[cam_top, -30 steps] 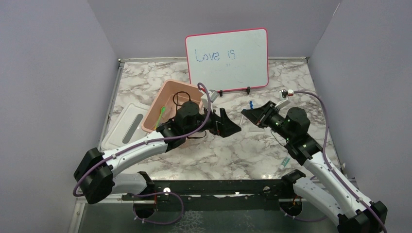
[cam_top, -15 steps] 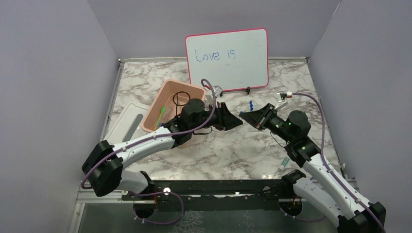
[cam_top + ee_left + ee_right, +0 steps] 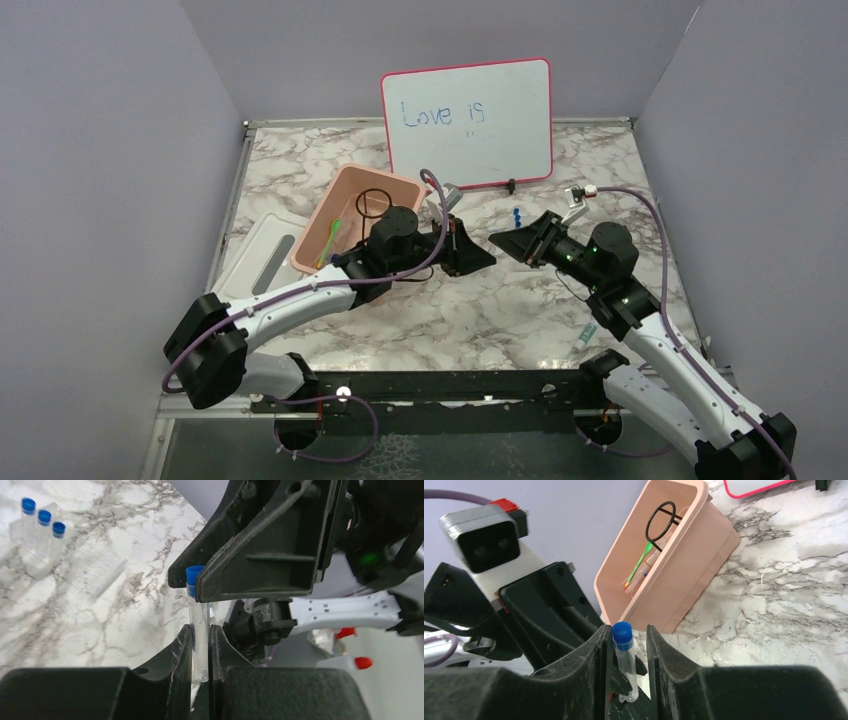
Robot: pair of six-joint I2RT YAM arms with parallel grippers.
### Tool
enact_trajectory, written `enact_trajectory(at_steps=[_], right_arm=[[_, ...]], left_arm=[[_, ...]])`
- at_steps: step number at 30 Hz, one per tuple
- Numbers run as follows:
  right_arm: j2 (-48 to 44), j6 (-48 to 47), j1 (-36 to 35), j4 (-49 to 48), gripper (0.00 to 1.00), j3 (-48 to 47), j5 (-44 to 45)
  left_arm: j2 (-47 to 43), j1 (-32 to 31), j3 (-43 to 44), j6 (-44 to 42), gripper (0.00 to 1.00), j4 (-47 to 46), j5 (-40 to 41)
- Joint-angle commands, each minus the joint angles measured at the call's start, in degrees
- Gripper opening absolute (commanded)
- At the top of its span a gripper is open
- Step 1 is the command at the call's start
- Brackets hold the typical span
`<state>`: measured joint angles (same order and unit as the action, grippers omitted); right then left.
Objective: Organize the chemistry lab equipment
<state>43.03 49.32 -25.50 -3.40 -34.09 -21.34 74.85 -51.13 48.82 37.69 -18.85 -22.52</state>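
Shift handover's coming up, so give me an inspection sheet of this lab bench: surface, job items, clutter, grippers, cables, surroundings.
Surface: grey-veined white marble tabletop, intact.
Job's things: black wire ring stand and green-handled slim tool inside the pink plastic tub; three clear blue-capped tubes standing in a clear rack on the marble; a fourth clear blue-capped tube held between the grippers.
Clutter: pink-framed whiteboard reading "Love is" upright at the back; flat white plastic lid left of the tub; small pale item beside the right arm, too small to identify.
Grippers: left gripper shut on the fourth tube; right gripper open, fingers either side of its cap.
Cables: purple cables loop above both arms.
Surroundings: lavender walls on three sides.
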Motion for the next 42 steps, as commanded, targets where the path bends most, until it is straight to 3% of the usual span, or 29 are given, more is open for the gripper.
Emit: enact_trajectory(at_steps=[1,7,12,19,23,28,30,33,36,39,42], right_arm=[[1.77,-6.73,0.12,12.53,0.4,-8.02,-0.09],[6.43,-14.92,0.14,25.78,0.43,-16.99,-7.29],[9.18,-17.84,0.12,28.09,0.46,-19.66,-14.03],[13.06,-18.29,0.12,29.39,0.43,-21.6,-14.7],[14.38,-16.82,0.11,28.37,0.37,-21.51,-15.79],[13.98,-15.38,0.16,26.01,0.17,-20.93,-16.0],[13.73,-15.31,0.13,25.99,0.14,-21.19,-15.3],[13.58,-15.87,0.1,26.85,0.13,-21.63,-12.02],[13.38,-18.13,0.11,29.04,0.13,-22.77,-5.22],[13.76,-21.26,0.13,30.96,0.13,-24.07,3.15],[15.07,-24.24,0.13,31.41,0.12,-24.62,12.62]], left_arm=[[-4.67,-0.37,-0.37,-13.57,0.05,1.45,-3.24],[-6.18,-0.39,2.74,-25.29,0.05,10.52,-1.82],[-6.25,-0.46,3.25,-27.27,0.06,12.21,-3.49],[-6.4,-0.64,3.45,-27.77,0.06,13.01,-3.46],[-6.31,-0.72,3.82,-28.26,0.06,14.25,-3.08],[-6.44,-0.72,4.05,-28.24,0.08,14.73,-2.33],[-6.53,-0.74,4.66,-27.92,0.16,15.61,-1.63],[-7.51,-0.72,5.88,-25.77,0.48,18.08,3.84],[-9.83,-0.73,7.01,-24.0,0.73,21.7,13.29],[-13.62,-0.77,7.1,-22.6,0.82,24.39,24.62],[-17.52,-0.73,6.7,-22.55,0.85,25.96,28.35]])
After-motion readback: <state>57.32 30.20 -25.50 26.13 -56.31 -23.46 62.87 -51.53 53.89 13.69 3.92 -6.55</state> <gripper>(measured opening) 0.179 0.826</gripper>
